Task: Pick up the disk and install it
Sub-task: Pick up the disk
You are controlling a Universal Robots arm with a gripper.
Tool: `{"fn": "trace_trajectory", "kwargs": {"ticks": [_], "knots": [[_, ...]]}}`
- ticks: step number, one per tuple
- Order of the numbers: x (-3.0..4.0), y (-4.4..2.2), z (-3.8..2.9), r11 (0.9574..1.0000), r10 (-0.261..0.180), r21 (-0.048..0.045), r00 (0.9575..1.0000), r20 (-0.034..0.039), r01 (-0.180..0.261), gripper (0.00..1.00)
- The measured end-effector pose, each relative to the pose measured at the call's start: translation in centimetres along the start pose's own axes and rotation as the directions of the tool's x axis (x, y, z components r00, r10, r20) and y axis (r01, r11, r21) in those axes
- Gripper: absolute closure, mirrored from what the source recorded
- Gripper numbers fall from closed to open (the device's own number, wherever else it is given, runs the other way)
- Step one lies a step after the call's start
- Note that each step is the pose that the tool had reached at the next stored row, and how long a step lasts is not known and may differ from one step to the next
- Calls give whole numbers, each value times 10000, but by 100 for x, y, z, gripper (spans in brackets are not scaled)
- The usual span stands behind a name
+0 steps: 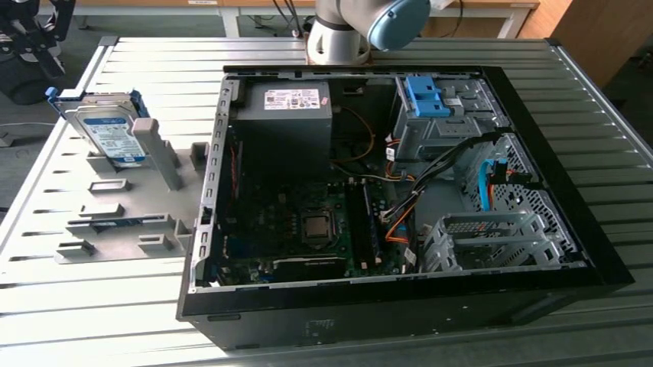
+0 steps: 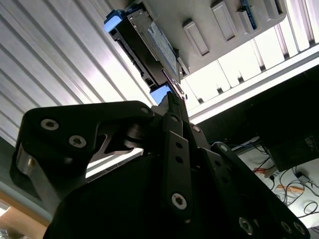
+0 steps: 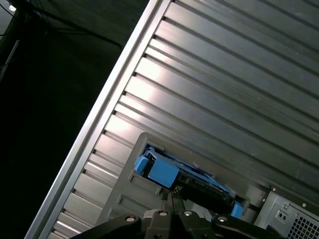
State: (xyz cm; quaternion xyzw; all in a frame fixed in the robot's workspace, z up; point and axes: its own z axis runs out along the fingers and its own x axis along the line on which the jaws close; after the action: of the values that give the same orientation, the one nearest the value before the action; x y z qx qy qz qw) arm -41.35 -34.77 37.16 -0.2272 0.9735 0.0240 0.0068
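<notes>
Silver disk [image 1: 107, 131], blue-framed, white-and-blue label. Location: upper left of the exterior view, standing on edge in a grey fixture [image 1: 122, 222] on the slatted metal table [image 1: 571, 84], well apart from the inside of the case [image 1: 602, 264].

Gripper [image 2: 171, 94]: black, seen in both wrist views. The two fingers lie pressed together with nothing between them. In the second wrist view the tips line up with the disk's blue end, and no gap to it can be made out. In the first wrist view the tips sit just short of the blue frame. Contact: none that shows.

Arm [image 1: 352, 27]: grey and pale blue, at the top centre of the exterior view, behind the case.

Case: black, open side up, filling the centre and right of the exterior view. Contents: board, cables, a blue bracket [image 1: 423, 95] in the upper-right bay, and a bare silver cage [image 1: 490, 241] at lower right.

Status, as judged:
- Pick-up: not done. The disk sits in its fixture, ungripped.
- Installation: not begun. No disk shows inside the case.
- Both steps remain open.
</notes>
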Motion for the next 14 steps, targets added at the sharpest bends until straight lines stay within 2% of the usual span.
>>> {"fn": "trace_trajectory", "kwargs": {"ticks": [14], "knots": [[0,0,-1,9986,-529,-13,9986,-24,529,89]]}}
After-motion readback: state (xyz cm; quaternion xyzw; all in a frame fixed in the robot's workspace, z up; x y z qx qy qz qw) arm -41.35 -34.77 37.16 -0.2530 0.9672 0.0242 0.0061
